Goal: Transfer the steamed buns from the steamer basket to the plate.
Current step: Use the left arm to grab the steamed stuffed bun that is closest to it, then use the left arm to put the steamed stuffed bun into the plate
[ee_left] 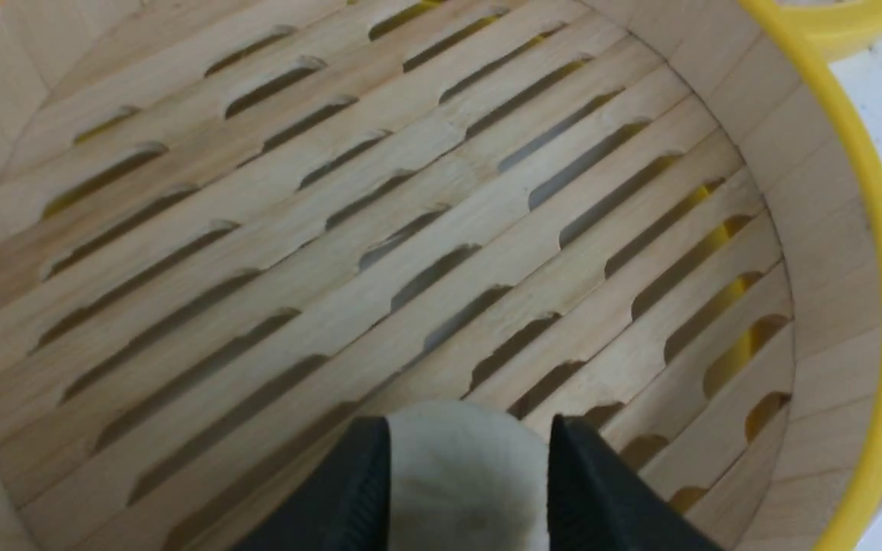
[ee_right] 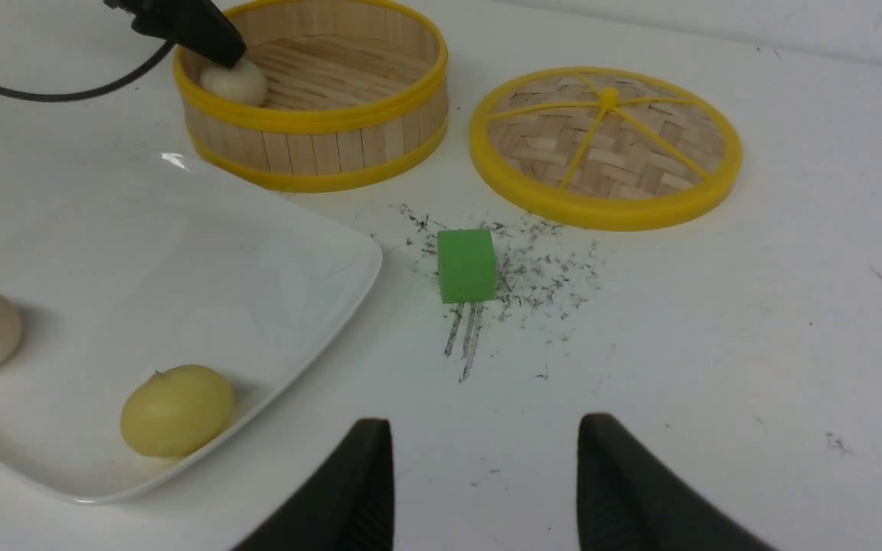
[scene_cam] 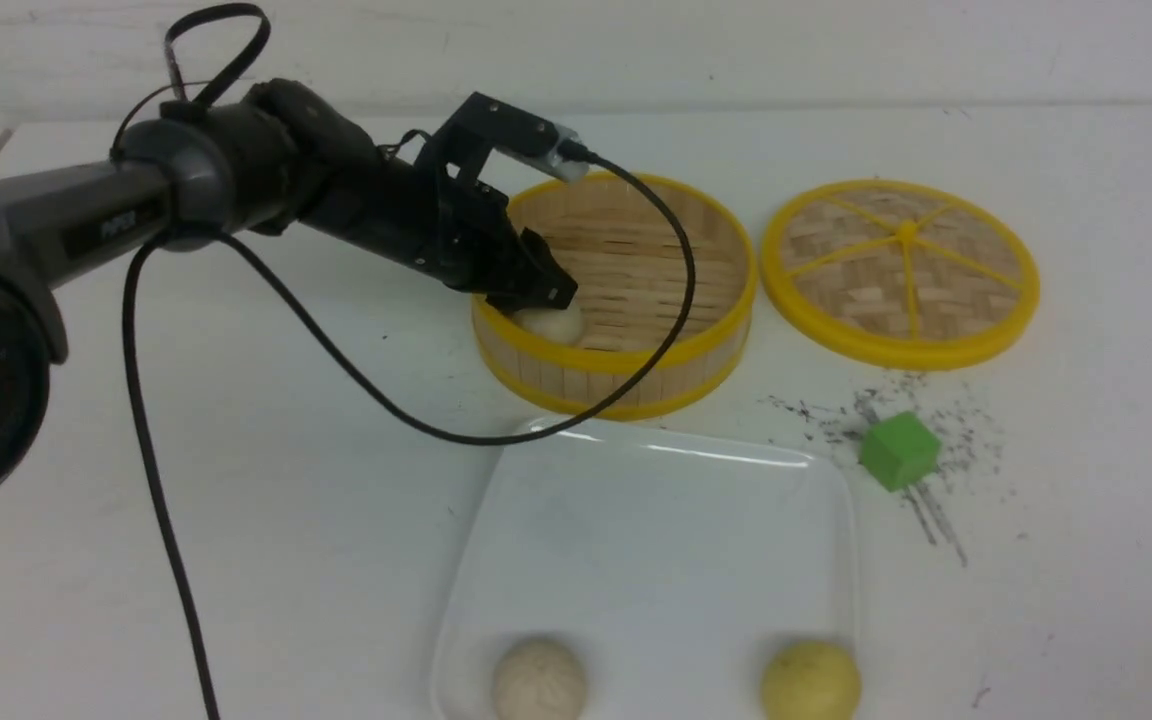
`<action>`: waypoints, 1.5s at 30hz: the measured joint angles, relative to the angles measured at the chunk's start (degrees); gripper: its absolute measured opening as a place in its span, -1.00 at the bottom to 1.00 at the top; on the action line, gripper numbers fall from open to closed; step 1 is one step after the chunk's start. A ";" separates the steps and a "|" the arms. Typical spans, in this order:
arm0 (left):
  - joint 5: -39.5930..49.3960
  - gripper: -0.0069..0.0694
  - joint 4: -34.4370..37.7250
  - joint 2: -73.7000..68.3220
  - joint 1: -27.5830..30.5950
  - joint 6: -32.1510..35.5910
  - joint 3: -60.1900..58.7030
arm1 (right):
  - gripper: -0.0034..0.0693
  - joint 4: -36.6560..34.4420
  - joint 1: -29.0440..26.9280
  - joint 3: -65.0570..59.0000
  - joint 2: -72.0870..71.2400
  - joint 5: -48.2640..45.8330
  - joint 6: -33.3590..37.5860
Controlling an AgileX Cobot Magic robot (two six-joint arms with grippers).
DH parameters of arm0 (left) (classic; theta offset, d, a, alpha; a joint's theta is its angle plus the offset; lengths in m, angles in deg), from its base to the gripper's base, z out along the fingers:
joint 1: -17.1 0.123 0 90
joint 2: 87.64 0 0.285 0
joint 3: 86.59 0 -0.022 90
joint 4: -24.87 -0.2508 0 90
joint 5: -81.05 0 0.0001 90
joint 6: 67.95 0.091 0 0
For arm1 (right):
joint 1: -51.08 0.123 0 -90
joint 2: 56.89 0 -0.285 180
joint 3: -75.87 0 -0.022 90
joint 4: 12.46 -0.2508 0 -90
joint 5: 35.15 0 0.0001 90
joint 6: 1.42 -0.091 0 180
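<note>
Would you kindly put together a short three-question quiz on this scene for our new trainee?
1. How many steamed buns lie on the plate?
2. What sits between the fingers of the left gripper, inside the steamer basket? A: green cube. B: off-white bun. C: woven lid.
3. True or false: the right gripper is open and empty.
Key: 1: two. 2: B. 3: true.

Only one marking is legible: a faint, blurred white label [scene_cam: 126, 222] reading roughly "PIPER", on the grey link of the left arm [scene_cam: 56, 225], well left of the steamer basket [scene_cam: 626, 375].
</note>
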 joint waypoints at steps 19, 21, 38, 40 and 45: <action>-0.13 -0.76 -3.41 -1.09 -0.79 -5.76 0.47 | 0.04 -0.62 0.00 0.00 0.00 0.00 0.00; -0.13 -0.76 -4.31 0.75 -0.79 -5.76 0.35 | 0.04 -0.62 0.00 0.00 0.00 0.00 0.00; 22.06 -0.76 -15.44 20.78 -0.70 -22.71 0.29 | 0.04 -0.62 0.00 0.00 0.00 0.00 0.00; 26.79 -0.76 -16.53 21.42 -0.70 -25.11 0.29 | 0.04 -0.62 0.00 0.00 0.00 0.00 0.00; 30.89 -0.76 -16.70 23.99 -1.45 -29.41 -2.41 | 0.04 -0.62 0.00 0.00 0.00 0.00 0.00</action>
